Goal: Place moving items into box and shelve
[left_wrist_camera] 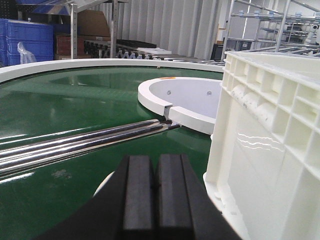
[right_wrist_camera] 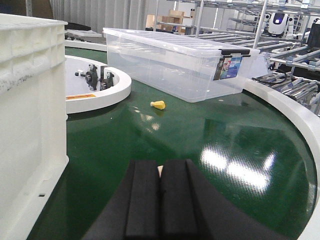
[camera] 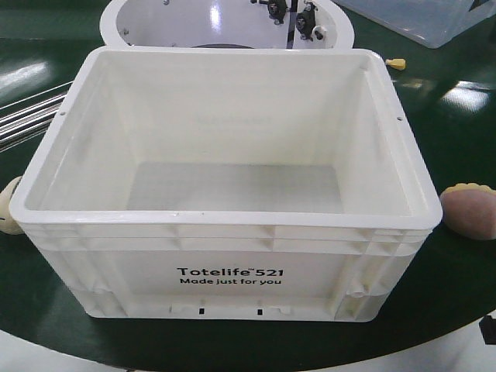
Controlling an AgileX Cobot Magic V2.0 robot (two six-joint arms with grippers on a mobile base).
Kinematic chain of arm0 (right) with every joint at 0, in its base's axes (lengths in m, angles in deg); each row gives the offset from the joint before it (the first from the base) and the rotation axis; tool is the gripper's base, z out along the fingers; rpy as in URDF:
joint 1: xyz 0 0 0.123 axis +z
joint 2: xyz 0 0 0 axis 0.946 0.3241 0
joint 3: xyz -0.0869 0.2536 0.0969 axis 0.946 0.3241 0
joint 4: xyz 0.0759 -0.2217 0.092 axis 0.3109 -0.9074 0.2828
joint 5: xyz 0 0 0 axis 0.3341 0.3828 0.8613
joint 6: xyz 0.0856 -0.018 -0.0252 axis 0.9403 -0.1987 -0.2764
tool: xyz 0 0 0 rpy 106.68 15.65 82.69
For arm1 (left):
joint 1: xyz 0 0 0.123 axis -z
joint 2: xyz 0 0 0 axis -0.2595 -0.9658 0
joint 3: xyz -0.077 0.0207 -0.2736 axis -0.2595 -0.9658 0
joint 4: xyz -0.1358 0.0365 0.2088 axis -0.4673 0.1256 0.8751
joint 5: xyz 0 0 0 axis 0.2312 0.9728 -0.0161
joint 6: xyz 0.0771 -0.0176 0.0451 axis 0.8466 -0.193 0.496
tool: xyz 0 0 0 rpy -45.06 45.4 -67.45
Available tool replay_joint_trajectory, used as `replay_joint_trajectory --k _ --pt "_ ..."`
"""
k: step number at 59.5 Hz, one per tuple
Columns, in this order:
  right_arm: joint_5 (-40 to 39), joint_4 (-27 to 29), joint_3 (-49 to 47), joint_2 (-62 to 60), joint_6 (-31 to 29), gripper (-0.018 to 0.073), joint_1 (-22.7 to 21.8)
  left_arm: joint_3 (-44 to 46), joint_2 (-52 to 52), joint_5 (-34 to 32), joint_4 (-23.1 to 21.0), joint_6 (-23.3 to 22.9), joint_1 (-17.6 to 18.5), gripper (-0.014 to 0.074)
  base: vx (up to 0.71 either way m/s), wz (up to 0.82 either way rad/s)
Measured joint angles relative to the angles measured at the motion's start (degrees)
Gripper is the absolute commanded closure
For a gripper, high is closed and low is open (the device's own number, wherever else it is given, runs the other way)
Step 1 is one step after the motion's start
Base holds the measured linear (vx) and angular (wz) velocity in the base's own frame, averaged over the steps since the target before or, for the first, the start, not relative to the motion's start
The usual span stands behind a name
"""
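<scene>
Exterior front-facing view is showing the box (camera: 225, 219) sitting upright on the green table (camera: 434, 116), long axis running left to right, printed side facing the camera, only bare floor showing inside. The pale toy (camera: 8, 205) is lying at its left corner, mostly cut off; the reddish-brown toy (camera: 470, 211) is lying just right of the box. The left gripper (left_wrist_camera: 154, 167) and right gripper (right_wrist_camera: 160, 180) are showing jaws pressed together.
</scene>
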Motion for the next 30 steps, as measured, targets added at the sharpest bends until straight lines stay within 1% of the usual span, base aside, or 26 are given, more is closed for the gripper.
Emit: replay_joint_trajectory --k 30 --pt "0.0 0.0 0.0 0.0 0.0 0.0568 0.0 0.0 0.0 0.0 0.0 0.0 0.0 0.0603 0.0 0.0"
